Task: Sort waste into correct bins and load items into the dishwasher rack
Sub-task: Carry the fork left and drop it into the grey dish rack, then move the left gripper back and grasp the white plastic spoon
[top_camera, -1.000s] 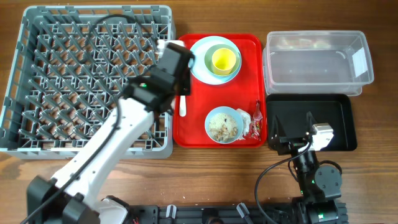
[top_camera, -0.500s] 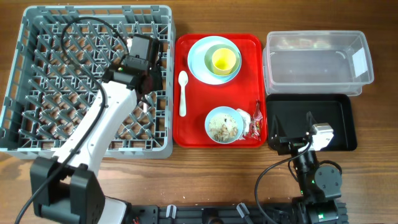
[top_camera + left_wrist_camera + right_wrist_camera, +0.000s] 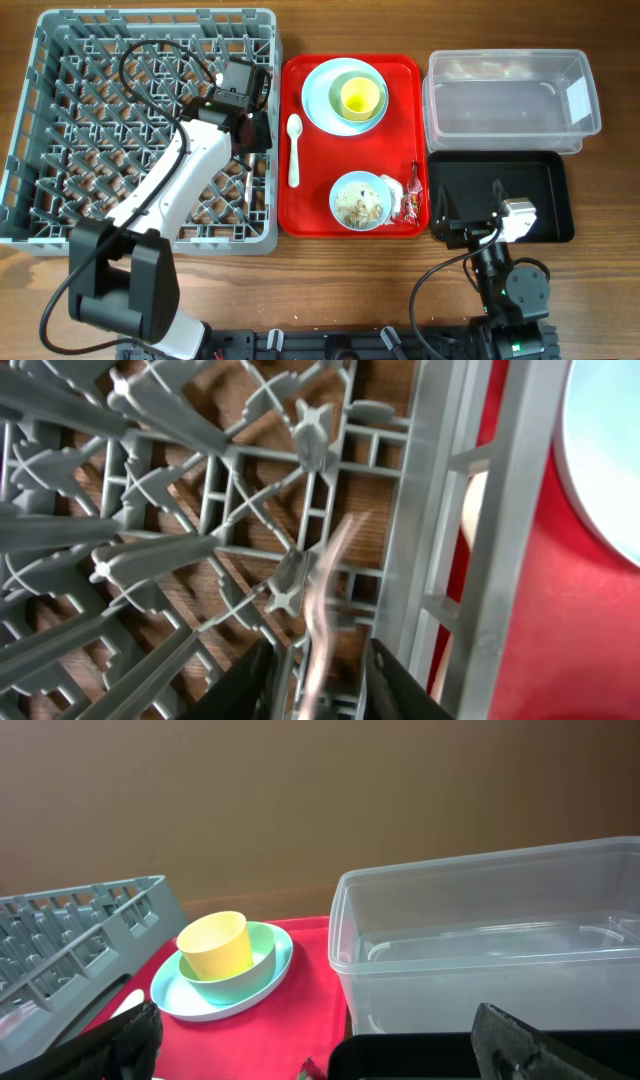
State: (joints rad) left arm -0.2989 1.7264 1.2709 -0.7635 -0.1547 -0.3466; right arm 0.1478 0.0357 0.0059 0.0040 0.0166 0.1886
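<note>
Rack 1 | plate 1 | bowls 2 | cup 1 | spoon 1

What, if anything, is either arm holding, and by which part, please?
Apparently nothing. The right fingers are open and empty. Between the open left fingers, a slim, pale, blurred utensil hangs over the grey plastic lattice rack, untouched by either.

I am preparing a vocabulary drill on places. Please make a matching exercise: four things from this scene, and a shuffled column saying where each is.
1 white spoon
2 yellow cup
3 rice crumbs
4 left hand

A in the green bowl
B over the rack
C flat on the red tray
D in the blue bowl

Pairs: 1-C, 2-A, 3-D, 4-B
</note>
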